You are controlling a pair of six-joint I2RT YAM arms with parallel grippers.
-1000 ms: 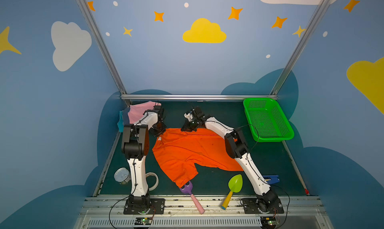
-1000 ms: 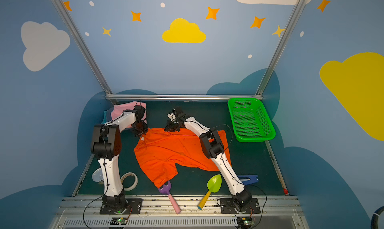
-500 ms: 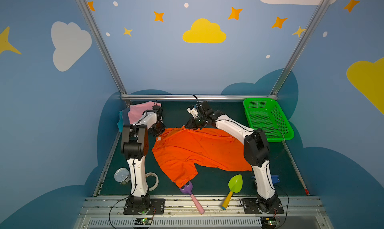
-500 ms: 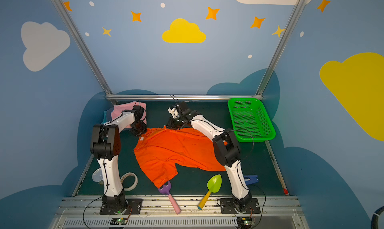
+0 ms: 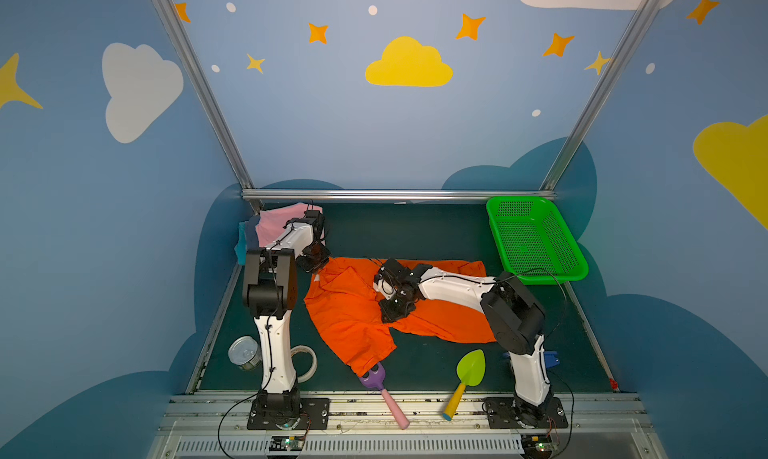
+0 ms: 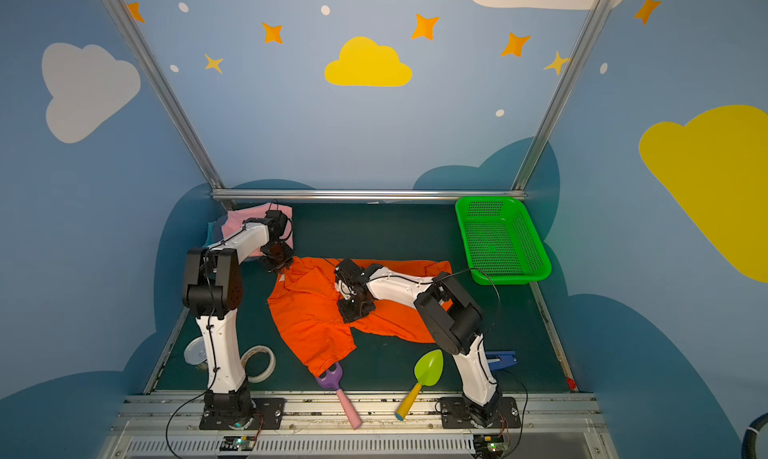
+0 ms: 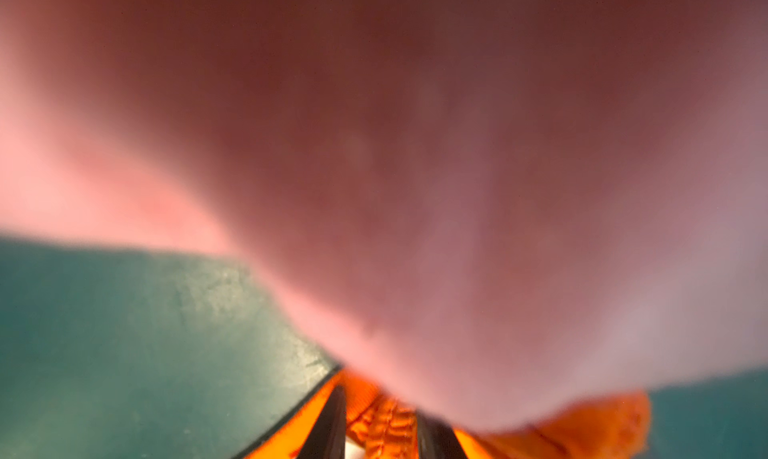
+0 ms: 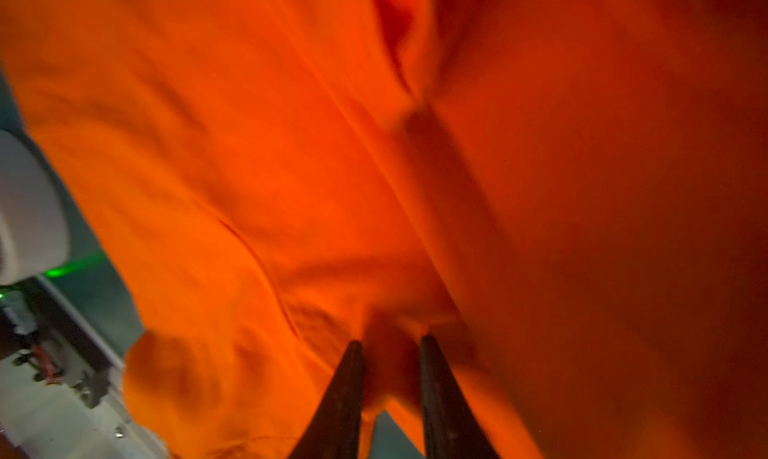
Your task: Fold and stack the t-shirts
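Observation:
The orange t-shirt (image 5: 349,311) (image 6: 307,311) lies spread and crumpled across the middle of the dark green table. My left gripper (image 5: 316,263) (image 6: 280,261) sits at its back left corner, shut on a bunched orange hem (image 7: 380,407). My right gripper (image 5: 392,309) (image 6: 355,307) is low over the shirt's middle. Its fingers stand apart, with a loose orange fold lying between them (image 8: 391,340). A folded pink t-shirt (image 5: 274,224) (image 6: 241,222) tops a pile at the back left, with teal cloth (image 5: 241,245) under it. That pink cloth fills the left wrist view (image 7: 415,145), blurred.
A green perforated basket (image 5: 536,240) stands at the back right. Along the front lie a tin can (image 5: 244,353), a tape roll (image 5: 309,363), a purple toy with a pink handle (image 5: 376,380), a green toy shovel (image 5: 469,369) and a blue object (image 5: 550,359) behind the right arm.
My right gripper has come from the shirt's back edge toward the front, over the shirt's middle, and its fingers have parted. The left gripper has stayed at the shirt's corner.

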